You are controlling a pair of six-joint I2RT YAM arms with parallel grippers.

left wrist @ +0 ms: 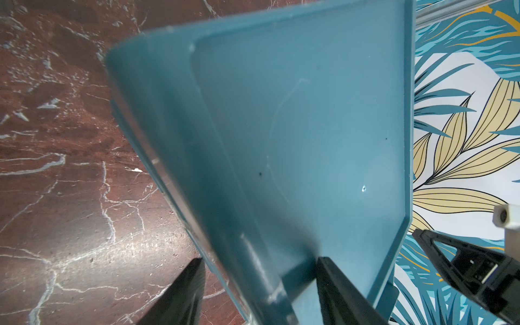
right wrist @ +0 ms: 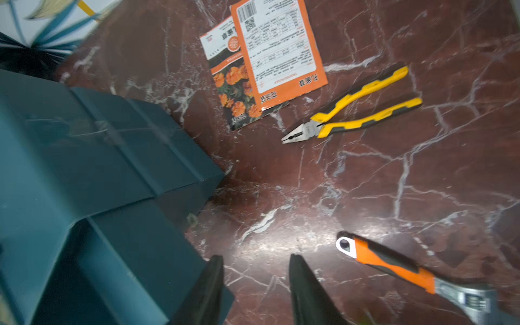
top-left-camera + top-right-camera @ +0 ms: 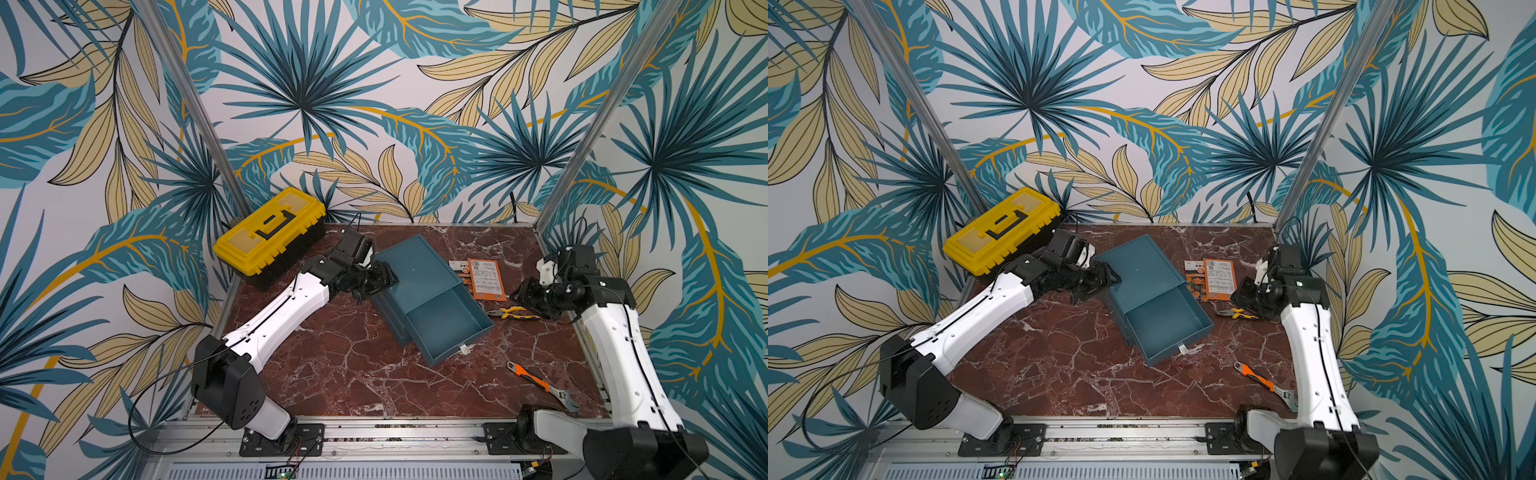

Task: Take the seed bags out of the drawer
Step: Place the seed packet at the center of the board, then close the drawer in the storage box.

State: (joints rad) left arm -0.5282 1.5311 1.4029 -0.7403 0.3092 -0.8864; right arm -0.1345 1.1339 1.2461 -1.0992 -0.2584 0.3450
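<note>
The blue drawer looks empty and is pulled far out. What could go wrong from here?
The drawer sticks far out of its cabinet while the left gripper is part open at the cabinet's back corner; a tug might slide it out altogether. The open right gripper is close to the pliers and seed bags, so a careless sweep could knock them about.

Two seed bags (image 3: 487, 279) are lying on the one marble table (image 3: 332, 365), both of them orange; one teal cabinet (image 3: 415, 266) is standing there, carrying one drawer (image 3: 446, 328). One yellow toolbox (image 3: 270, 232), one pair of pliers (image 3: 513, 312) and one orange-handled wrench (image 3: 536, 380) are showing in both top views; two white robot arms (image 3: 286, 307) are reaching over the table, one from each side
</note>
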